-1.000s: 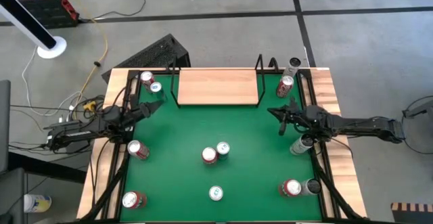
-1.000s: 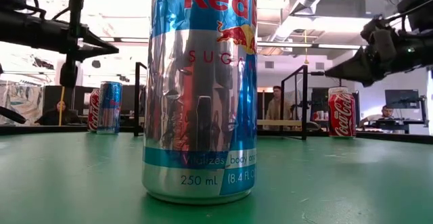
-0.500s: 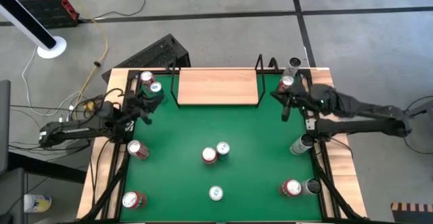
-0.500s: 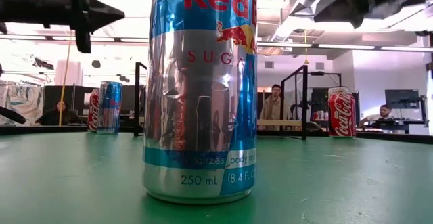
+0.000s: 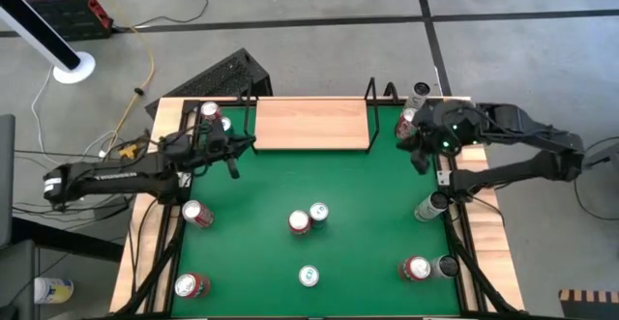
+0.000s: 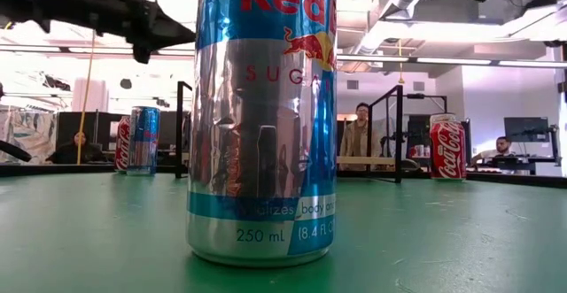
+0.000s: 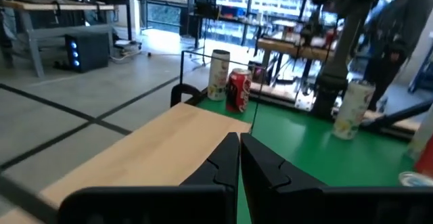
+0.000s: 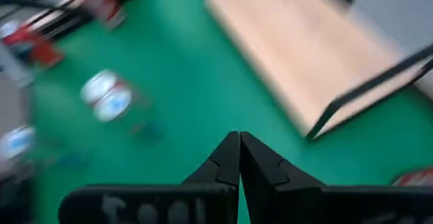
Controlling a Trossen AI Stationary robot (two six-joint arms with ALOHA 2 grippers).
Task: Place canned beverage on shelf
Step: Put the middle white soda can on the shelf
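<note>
Left gripper [image 5: 235, 156] fingers pressed fully together, holding nothing; sits in the upper left of the high view, just off the shelf's left end, near two cans at the table's top-left corner; its wrist view shows the closed fingertips [image 7: 238, 158] over the shelf board [image 7: 149, 155], touching nothing visible.
Right gripper [image 5: 420, 156] also closed and empty, in the upper right of the high view, just beside the red cola can [image 5: 406, 120] near the shelf's right wire frame; contact with that can cannot be told; its wrist view shows shut fingers [image 8: 238, 158] above green table with the board at upper right.
Shelf [image 5: 309, 124] lies flat along the top centre of the green table [image 5: 358, 185]; nothing on it; no can placed yet.
Cans on the table: pair at centre [image 5: 309, 218]; one at lower centre [image 5: 309, 276]; one standing at centre left [image 5: 197, 214]; one lower left [image 5: 190, 284]; two lower right [image 5: 416, 268]; pale can at right edge [image 5: 428, 207].
Low view: tall blue-silver energy drink can [image 6: 263, 116] fills the middle, upright on the green surface; red cola can [image 6: 447, 147] upright at right; people visible in the room behind.
</note>
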